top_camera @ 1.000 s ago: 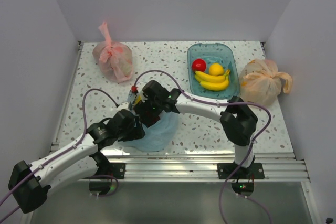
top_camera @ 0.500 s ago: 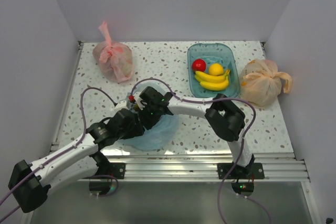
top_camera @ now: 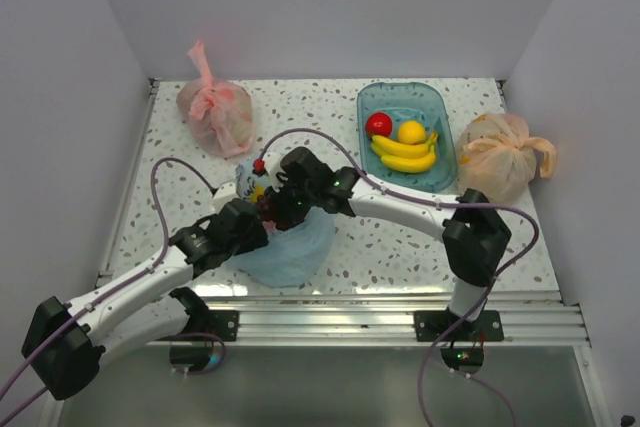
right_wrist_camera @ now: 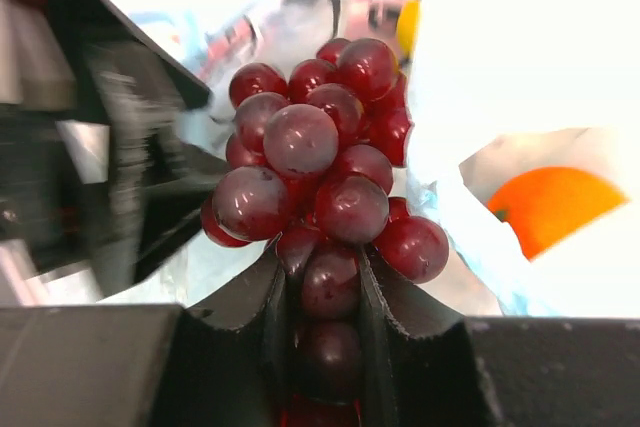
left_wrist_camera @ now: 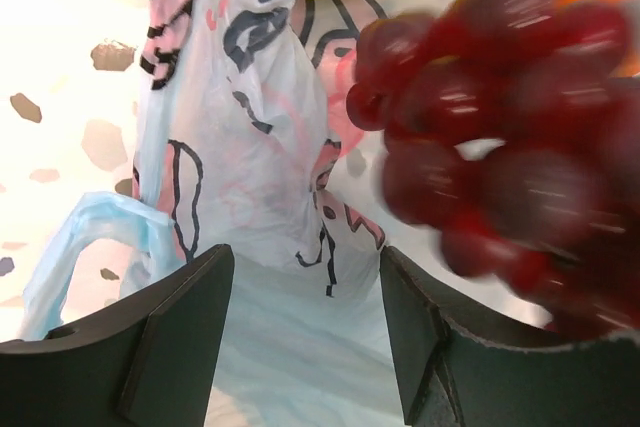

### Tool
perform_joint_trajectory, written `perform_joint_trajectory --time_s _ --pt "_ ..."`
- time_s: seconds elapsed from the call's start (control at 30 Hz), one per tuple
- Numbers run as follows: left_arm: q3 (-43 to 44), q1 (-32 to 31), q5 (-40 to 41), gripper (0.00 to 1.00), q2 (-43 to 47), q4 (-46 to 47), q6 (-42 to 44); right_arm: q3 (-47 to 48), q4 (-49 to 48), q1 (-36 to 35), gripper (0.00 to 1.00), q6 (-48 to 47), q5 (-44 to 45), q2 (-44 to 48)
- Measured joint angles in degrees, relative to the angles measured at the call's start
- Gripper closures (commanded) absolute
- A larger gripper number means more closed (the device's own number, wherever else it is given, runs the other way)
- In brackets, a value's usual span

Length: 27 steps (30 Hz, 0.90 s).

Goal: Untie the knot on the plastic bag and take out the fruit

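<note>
The light blue plastic bag (top_camera: 292, 253) lies open near the table's front edge; its printed film (left_wrist_camera: 265, 137) fills the left wrist view. My right gripper (right_wrist_camera: 325, 265) is shut on the lower part of the dark red grapes (right_wrist_camera: 318, 162), which hang just above the bag's mouth (top_camera: 268, 204). An orange (right_wrist_camera: 545, 205) and a yellow fruit (right_wrist_camera: 407, 27) sit inside the bag. My left gripper (left_wrist_camera: 305, 342) is open, its fingers (left_wrist_camera: 170, 342) apart over the bag film, right beside the grapes (left_wrist_camera: 500, 137).
A teal tray (top_camera: 400, 100) at the back right holds a red apple (top_camera: 378, 124), a yellow round fruit (top_camera: 411, 131) and bananas (top_camera: 405, 156). A knotted orange bag (top_camera: 500, 159) stands to its right, and a knotted pink bag (top_camera: 215, 114) at the back left.
My right gripper has closed on the grapes and drawn them up out of the bag's mouth. The right elbow swung right. The left fingers narrowed a little.
</note>
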State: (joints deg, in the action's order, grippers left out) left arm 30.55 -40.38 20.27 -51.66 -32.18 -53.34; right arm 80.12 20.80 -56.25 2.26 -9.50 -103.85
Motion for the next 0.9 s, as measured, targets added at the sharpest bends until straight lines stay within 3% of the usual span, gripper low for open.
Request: perform_joint_trajectory --time_s 0.13,0.37,0.57,0.9 --pt "0.02 1.95 -0.04 0.35 -1.49 1.25 1.57 -1.84 -3.96 1.42 1.0 1.6 -1.14 4.04" --pt "1.75 7.06 0.72 0.35 -2.16 1.73 5.4 -9.16 -13.18 4.28 1.0 6.25 -3.85 9.07" --pt "4.74 7.76 0.9 0.31 -2.21 3.04 8.07 -11.8 -22.62 5.64 1.0 11.56 -7.72 10.29" --pt "6.29 7.76 -1.84 0.28 9.79 2.8 11.87 -6.4 -30.1 5.64 0.99 15.37 -9.55 10.36"
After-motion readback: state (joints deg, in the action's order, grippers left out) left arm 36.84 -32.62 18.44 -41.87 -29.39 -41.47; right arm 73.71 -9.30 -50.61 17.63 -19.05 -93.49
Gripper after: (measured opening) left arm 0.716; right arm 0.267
